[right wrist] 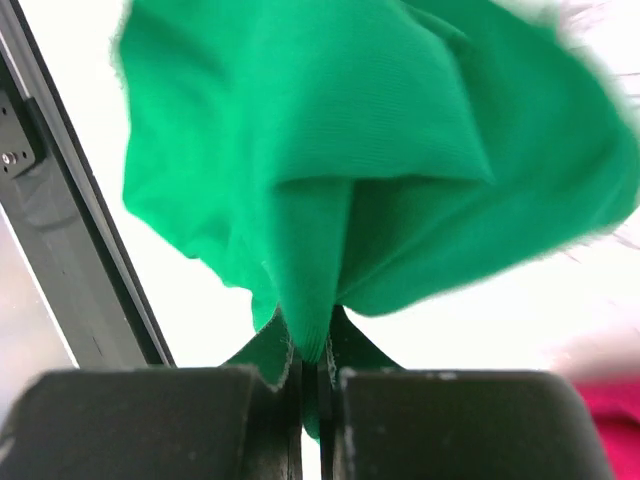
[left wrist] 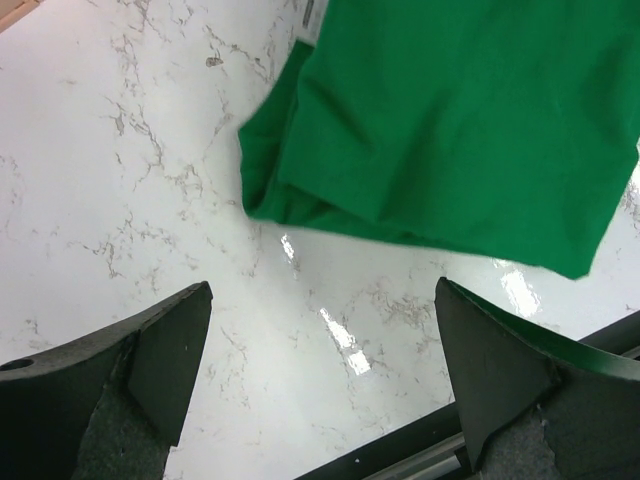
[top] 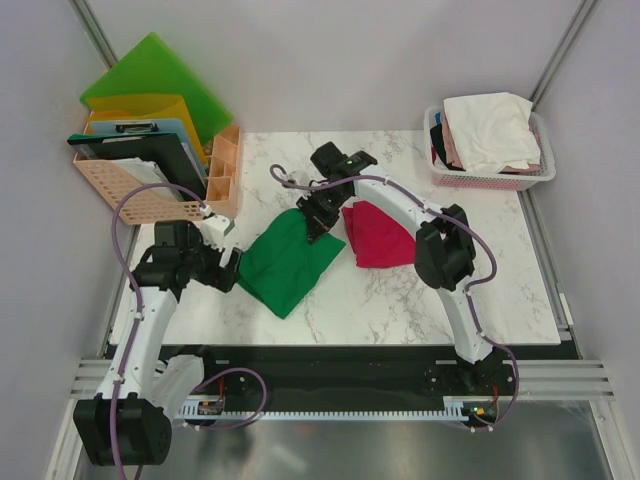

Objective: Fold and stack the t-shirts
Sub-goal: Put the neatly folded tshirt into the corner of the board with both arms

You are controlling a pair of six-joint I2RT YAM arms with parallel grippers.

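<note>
Two fingers of the right gripper point(right wrist: 318, 372) are clamped together on the far corner of the folded deep green cloth t-shirt point(top: 290, 265) lying on the white marble table point(top: 400, 300) beside a magenta-red cloth tee point(top: 378, 237), while the left gripper point(left wrist: 322, 290) gapes wide just left of it.

The marble table point(top: 400, 300) bears a green tee point(top: 285, 265) near centre, a red tee point(top: 380, 238) at its three o'clock, and a basket point(top: 490, 180) at one o'clock.
</note>
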